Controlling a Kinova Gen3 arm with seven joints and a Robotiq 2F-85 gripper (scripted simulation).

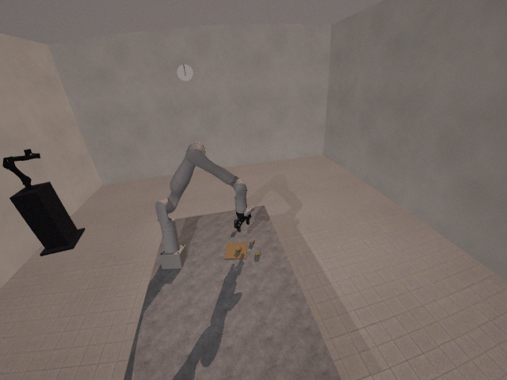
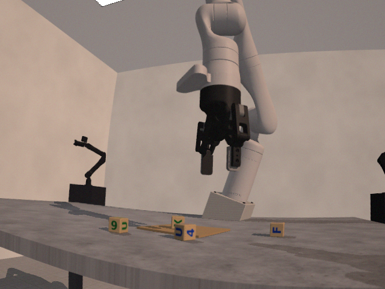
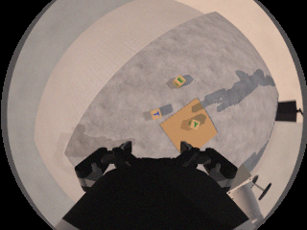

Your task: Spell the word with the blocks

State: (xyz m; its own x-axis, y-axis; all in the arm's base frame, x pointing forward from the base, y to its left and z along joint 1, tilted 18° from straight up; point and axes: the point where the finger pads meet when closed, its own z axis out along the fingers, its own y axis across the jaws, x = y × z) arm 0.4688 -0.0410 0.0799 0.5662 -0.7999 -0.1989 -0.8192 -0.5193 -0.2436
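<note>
A tan mat [image 2: 186,230] lies flat on the grey table. One block showing a green K [image 2: 177,221] stands on the mat. A block showing a blue U and 4 [image 2: 185,232] sits just off the mat's near edge. A block showing a green 9 and U [image 2: 118,224] lies off the mat to the left. A block showing a blue F [image 2: 277,229] lies off the mat to the right. My gripper [image 2: 219,166] is open and empty, well above the table between the mat and the F block. In the wrist view the mat [image 3: 188,128] lies ahead of the gripper [image 3: 156,153]; top letters are too small to read.
The arm's base [image 2: 228,209] stands on the table behind the mat. A dark stand with a second arm [image 2: 87,186] is off the table at the far left. The table's curved front edge [image 2: 155,267] runs close to the blocks.
</note>
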